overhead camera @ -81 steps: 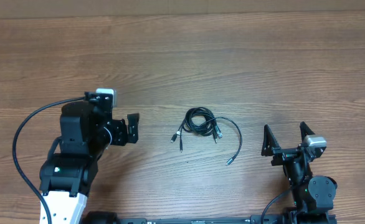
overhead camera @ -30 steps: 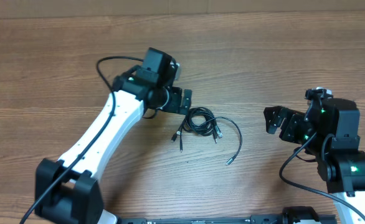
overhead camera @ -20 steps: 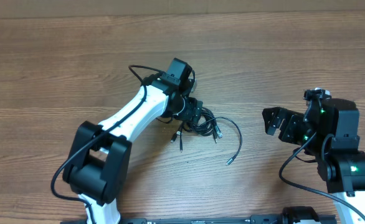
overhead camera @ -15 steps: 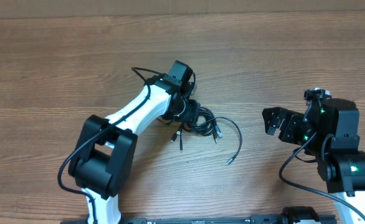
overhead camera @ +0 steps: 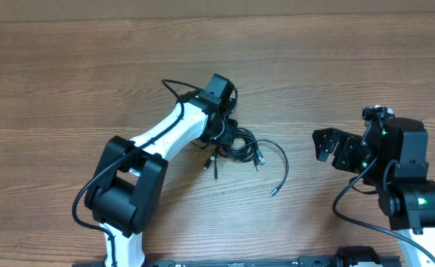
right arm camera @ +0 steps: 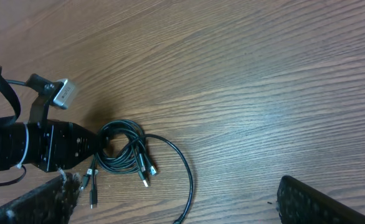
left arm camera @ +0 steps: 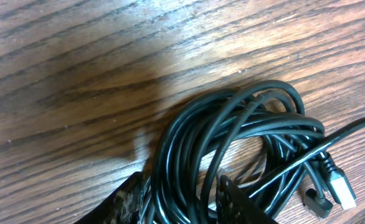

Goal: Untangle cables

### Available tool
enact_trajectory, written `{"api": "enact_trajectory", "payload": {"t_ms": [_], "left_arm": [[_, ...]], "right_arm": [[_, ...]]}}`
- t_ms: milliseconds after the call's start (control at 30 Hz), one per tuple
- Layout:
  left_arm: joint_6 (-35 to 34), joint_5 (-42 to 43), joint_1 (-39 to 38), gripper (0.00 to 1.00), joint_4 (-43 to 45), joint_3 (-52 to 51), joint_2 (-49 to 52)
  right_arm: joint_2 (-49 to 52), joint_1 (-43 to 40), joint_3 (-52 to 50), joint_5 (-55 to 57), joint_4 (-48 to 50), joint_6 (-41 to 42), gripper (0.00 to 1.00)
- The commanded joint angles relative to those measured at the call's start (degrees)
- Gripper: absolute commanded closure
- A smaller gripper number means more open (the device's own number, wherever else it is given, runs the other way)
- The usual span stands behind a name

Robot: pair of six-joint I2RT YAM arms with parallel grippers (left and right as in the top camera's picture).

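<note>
Overhead: left gripper (overhead camera: 229, 136) sits at the 10 o'clock edge of the cables (overhead camera: 241, 147), which lie coiled mid-way across the table (overhead camera: 351, 67). One loose end trails toward 5 o'clock. Right gripper (overhead camera: 332, 147) is wide and empty, well apart at 3 o'clock. Left wrist: fingers (left arm camera: 127, 200) are narrow and flank the coil's 7 o'clock strands; cannot tell whether they pinch. Right wrist: jaws wide, coil toward 9 o'clock.

Black cables (overhead camera: 241, 146) with silver plugs (left arm camera: 342, 187), brown wood-grain table (overhead camera: 351, 74).
</note>
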Motion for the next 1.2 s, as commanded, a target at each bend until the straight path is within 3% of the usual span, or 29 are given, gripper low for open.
{"api": "enact_trajectory", "payload": {"t_ms": [0, 300, 500, 533, 567, 667, 867, 967, 1167], "left_arm": [[-1.8, -0.8, -0.7, 0.63, 0.0, 1.1, 0.8], [-1.8, -3.5, -3.0, 0.65, 0.6, 1.0, 0.9], [-1.8, -3.3, -3.4, 0.84, 0.6, 1.0, 0.9], [-1.9, -3.1, -3.4, 0.94, 0.6, 1.0, 0.9], [-1.9, -2.6, -3.4, 0.96, 0.5, 1.0, 0.9], [-0.9, 1.2, -3.4, 0.96, -0.1, 1.1, 0.8], [11.3, 12.3, -3.5, 0.96, -3.7, 6.3, -1.8], [12.4, 17.9, -4.1, 0.96, -4.3, 8.3, -1.9], [12.4, 27.2, -4.6, 0.96, -3.0, 8.4, -1.9]], "right_arm": [[-0.3, 0.0, 1.8, -0.6, -0.2, 0.1, 0.0], [0.3, 0.0, 1.8, -2.9, -0.5, 0.0, 0.0], [1.9, 0.0, 1.8, -2.9, -0.5, 0.0, 0.0], [2.3, 0.0, 1.8, -2.9, -0.5, 0.0, 0.0], [2.8, 0.0, 1.8, -2.9, -0.5, 0.0, 0.0], [4.9, 0.0, 1.8, -3.1, -1.0, 0.0, 0.0], [10.0, 0.0, 1.8, -7.6, -1.2, 0.0, 0.0], [12.2, 0.0, 1.8, -7.8, -1.3, 0.0, 0.01], [18.4, 0.0, 1.7, -7.8, -1.7, 0.0, 0.18]]}}
